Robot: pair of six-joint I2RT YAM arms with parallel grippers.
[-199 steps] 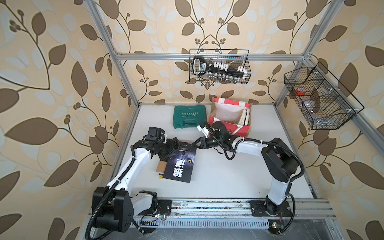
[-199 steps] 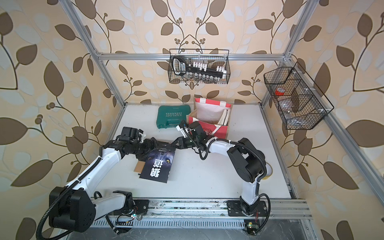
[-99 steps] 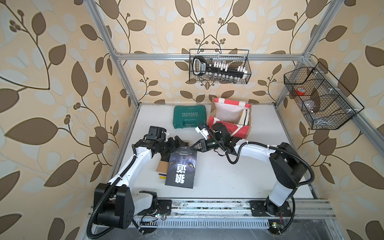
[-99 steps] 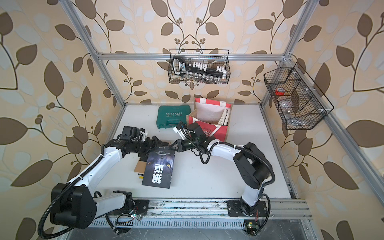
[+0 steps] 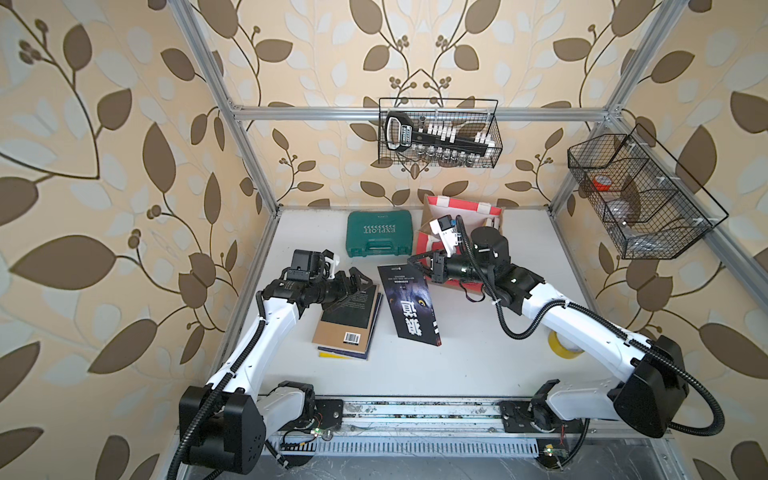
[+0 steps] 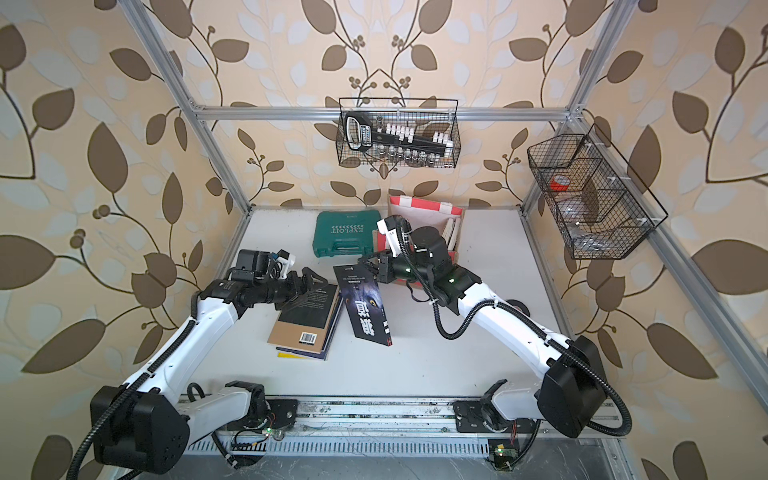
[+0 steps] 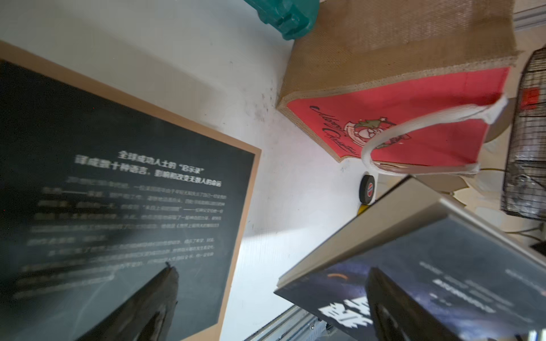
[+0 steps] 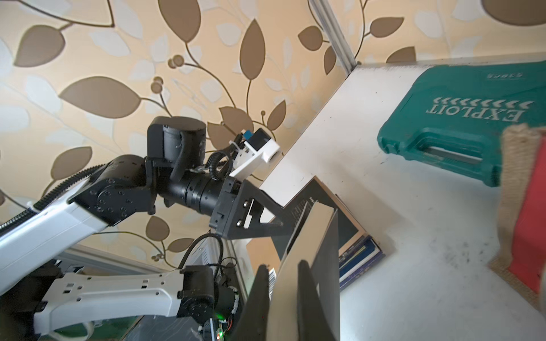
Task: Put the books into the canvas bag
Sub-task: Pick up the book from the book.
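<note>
While the right gripper (image 5: 417, 266) was clamped on the top edge of a dark book (image 5: 412, 309), that book hung tilted just beside the stack of books (image 5: 345, 328); couldn't tell if its lower end touched the table (image 5: 478, 365). Meanwhile the left gripper (image 5: 365, 289) was spread wide and empty over the stack's far end. At the back sat the canvas bag (image 5: 461, 204), next to the green tool case (image 5: 380, 239).

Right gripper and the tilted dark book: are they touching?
Touching. The right wrist view shows the right gripper shut on the book, with a finger pressed against each side.
</note>
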